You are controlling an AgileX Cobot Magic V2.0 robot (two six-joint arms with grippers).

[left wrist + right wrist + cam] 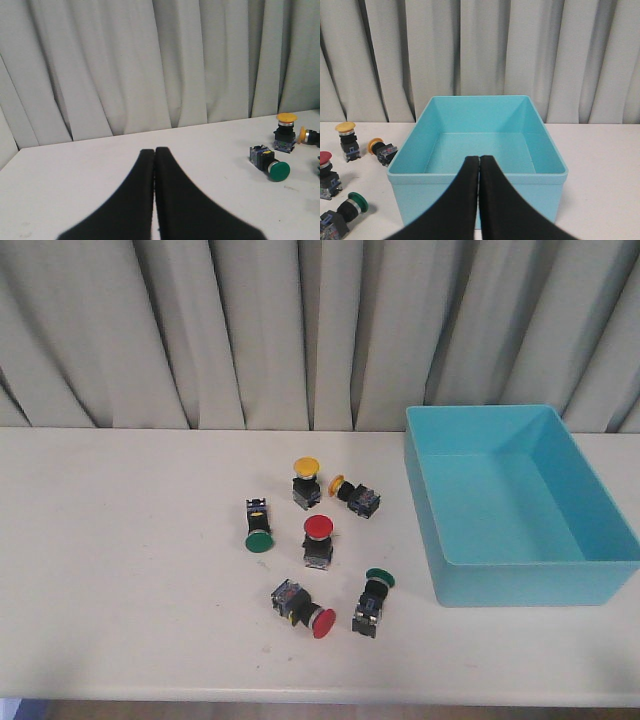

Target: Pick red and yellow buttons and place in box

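- Six buttons clustered on the white worktop (pixel 120 570), ahead of both grippers and between them, none held.
- Upright yellow button (pixel 306 481) farthest out, just beside a tipped yellow button (pixel 353 494) with its cap pointing away from the box.
- Upright red button (pixel 318 540) in the middle of the cluster; tipped red button (pixel 303 609) nearest the robot, cap resting on the worktop.
- Two green buttons on their sides: left green button (pixel 258 525) closest to the left gripper's side, right green button (pixel 372 602) near the box's front corner.
- Turquoise box (pixel 520 585) directly ahead of the right gripper (pixel 479 159), nothing visible inside, apart from all the buttons.
- Right gripper pressed together, fingertips touching, holding nothing, pointed at the box's near wall.
- Left gripper (pixel 154 151) likewise pressed together and holding nothing, over bare worktop, well apart from the cluster, which lies ahead and to its right.
- Pale pleated curtain (pixel 250 330) behind the worktop.
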